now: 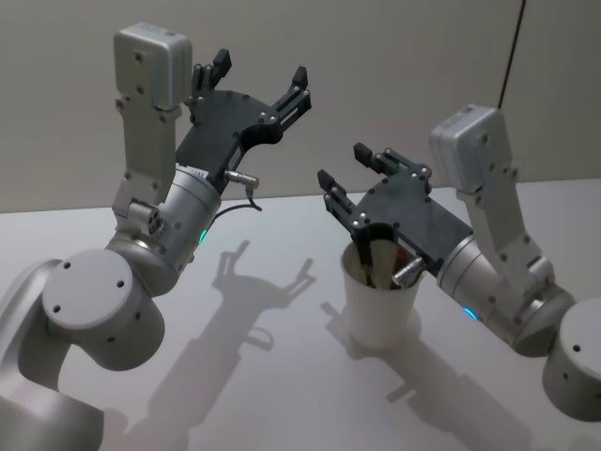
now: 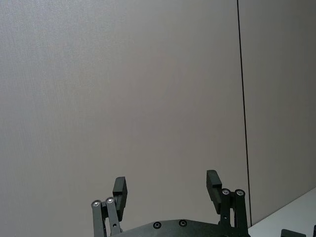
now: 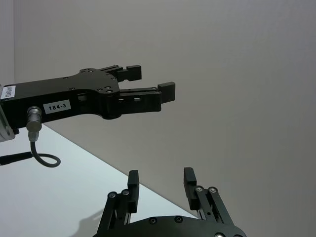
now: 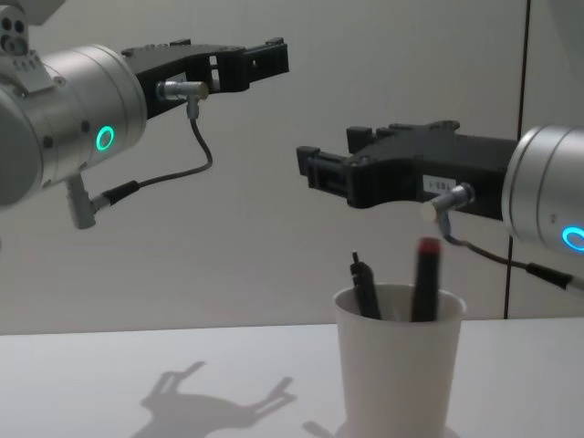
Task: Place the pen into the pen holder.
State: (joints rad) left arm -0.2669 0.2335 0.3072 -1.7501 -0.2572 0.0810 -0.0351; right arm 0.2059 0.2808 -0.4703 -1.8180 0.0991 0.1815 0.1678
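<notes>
chest view: pen holder stands just below the spread, empty right claw; left claw spread, higher.

Both arms are built of rounded, silver-grey cylindrical joints with pale grey box-shaped wrist housings carrying small dark screws. A glowing cyan-green ring light sits on each forearm cylinder. The left black flat-plated pincer has linkage fingers with silver pivot screws and blocky black tips; a metal plug at its base feeds a thin black looping cable, and a white label reads "184-3". The right black flat-plated pincer is alike, with its own silver plug.
</notes>
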